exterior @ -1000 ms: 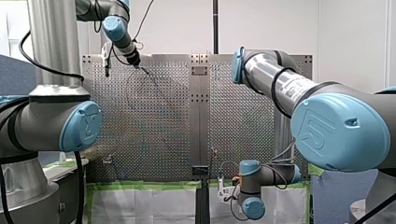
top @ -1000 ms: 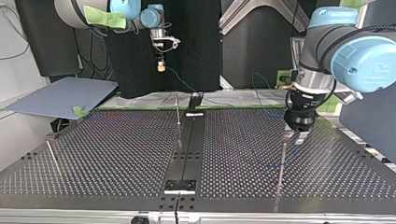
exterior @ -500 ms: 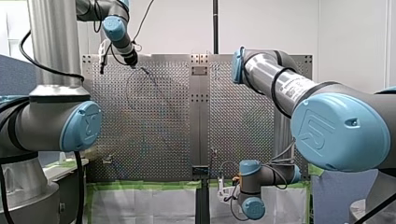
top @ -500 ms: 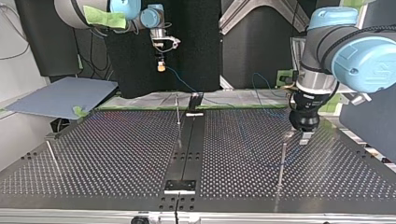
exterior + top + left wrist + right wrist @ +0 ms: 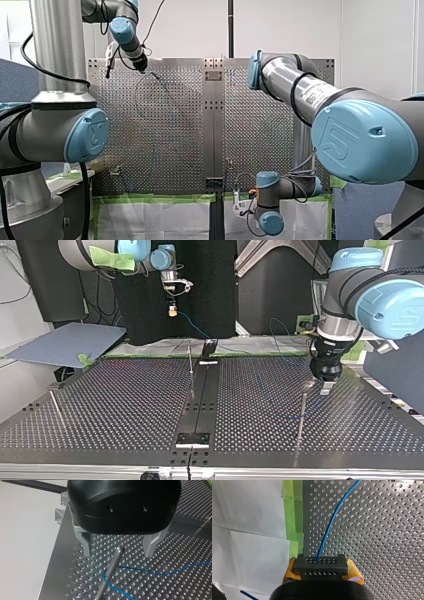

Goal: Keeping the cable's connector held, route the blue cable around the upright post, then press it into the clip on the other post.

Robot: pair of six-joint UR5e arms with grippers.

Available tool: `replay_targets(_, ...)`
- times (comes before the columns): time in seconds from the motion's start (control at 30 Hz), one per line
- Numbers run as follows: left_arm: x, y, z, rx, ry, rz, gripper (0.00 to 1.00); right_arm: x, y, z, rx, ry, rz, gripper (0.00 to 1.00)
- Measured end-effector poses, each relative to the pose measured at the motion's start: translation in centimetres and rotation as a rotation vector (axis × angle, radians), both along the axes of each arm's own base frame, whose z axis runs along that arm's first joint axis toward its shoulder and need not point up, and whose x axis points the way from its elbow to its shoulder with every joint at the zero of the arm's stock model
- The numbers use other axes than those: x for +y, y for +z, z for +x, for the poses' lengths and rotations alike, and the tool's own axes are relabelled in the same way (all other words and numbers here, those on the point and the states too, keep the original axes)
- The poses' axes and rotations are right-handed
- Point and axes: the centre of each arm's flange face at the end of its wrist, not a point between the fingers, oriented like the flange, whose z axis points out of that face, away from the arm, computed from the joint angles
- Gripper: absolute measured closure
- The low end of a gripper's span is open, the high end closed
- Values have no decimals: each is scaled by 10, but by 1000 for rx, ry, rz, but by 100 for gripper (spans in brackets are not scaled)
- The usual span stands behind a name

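An upright perforated metal board (image 5: 125,405) fills the lower part of the top view, with dark panels behind it. White paper is fixed along one edge with green tape (image 5: 293,510).

My left arm comes down at the top view's right with its wrist near vertical. Its black gripper (image 5: 320,386) hangs just over the tip of a thin upright steel post (image 5: 301,415) in the frame's right half. Only the left wrist view shows how it stands: the two metal fingers (image 5: 86,542) are spread wide on either side of the post's rounded tip and touch nothing. That view also shows the thin blue cable (image 5: 160,573) lying on the board and looping round the post's shaft below the tip.

My right arm reaches in at the top view's upper left and holds its gripper (image 5: 172,310) high, beyond the board's far edge. The right wrist view shows it clamped, with yellow pads (image 5: 355,573) pressed on a dark grey block connector (image 5: 321,566). The cable leaves the connector's face and runs out over the board. In the front view the cable is only a faint line.
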Motion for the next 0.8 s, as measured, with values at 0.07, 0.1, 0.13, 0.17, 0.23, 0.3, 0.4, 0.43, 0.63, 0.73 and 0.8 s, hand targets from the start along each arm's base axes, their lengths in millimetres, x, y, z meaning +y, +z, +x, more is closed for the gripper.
replay_targets(0.07,-1,0,0,0,-2,7,0,0,0,0,0,0,0,100)
replay_targets(0.1,-1,0,0,0,-6,14,0,0,0,0,0,0,0,100)
replay_targets(0.13,-2,0,-1,1,-9,22,0,0,0,0,0,0,0,100)
replay_targets(0.17,-3,0,-1,1,-12,30,0,0,0,0,1,0,0,100)
replay_targets(0.23,-4,0,-1,1,-20,50,0,0,0,0,1,0,1,100)
replay_targets(0.3,-6,0,-2,0,-30,69,0,0,0,0,1,0,1,100)
replay_targets(0.4,-12,3,-2,-10,-54,92,0,0,0,0,1,0,0,100)
replay_targets(0.43,-14,4,-2,-15,-62,99,0,0,0,0,0,0,0,100)
replay_targets(0.63,-29,21,-2,-69,-120,140,0,0,0,0,-2,2,-3,100)
replay_targets(0.73,-36,29,0,-91,-135,146,0,0,0,0,-3,3,-3,100)
replay_targets(0.8,-40,29,2,-92,-143,148,0,0,0,1,-6,2,-3,100)
